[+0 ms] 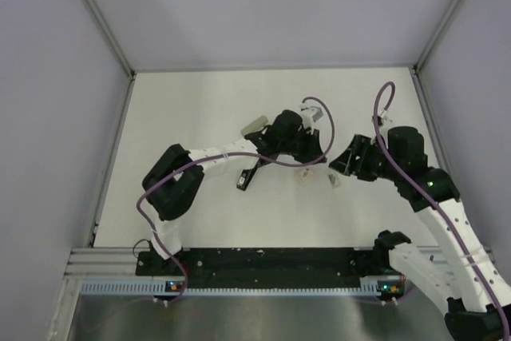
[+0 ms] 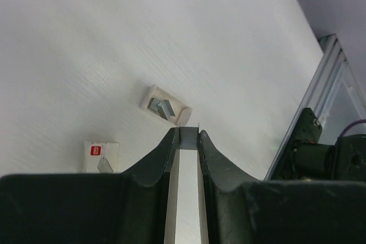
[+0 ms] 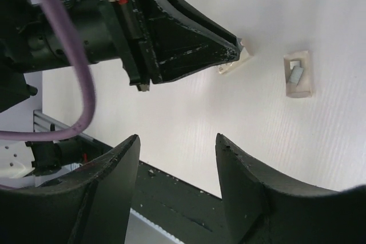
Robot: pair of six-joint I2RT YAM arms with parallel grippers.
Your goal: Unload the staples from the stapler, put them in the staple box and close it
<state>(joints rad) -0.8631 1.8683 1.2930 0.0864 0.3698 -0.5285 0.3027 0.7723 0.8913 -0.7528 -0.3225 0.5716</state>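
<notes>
The slim black stapler (image 1: 247,175) lies on the white table under my left forearm, not held. My left gripper (image 1: 313,158) is to its right, just above a small beige box (image 1: 304,175). In the left wrist view its fingers (image 2: 187,135) are shut on a thin grey metal strip (image 2: 188,139) pinched at the tips; it looks like a strip of staples. My right gripper (image 1: 340,167) is open and empty (image 3: 177,141), low over the table near a second beige box (image 1: 334,182). The stapler is out of both wrist views.
A pale olive-grey bar (image 1: 254,125) lies behind the left wrist. An open beige box holding staples (image 2: 165,107) and a white box with a red label (image 2: 101,156) lie ahead of the left fingers. The right wrist view shows a beige box (image 3: 298,74). Grey walls enclose the table.
</notes>
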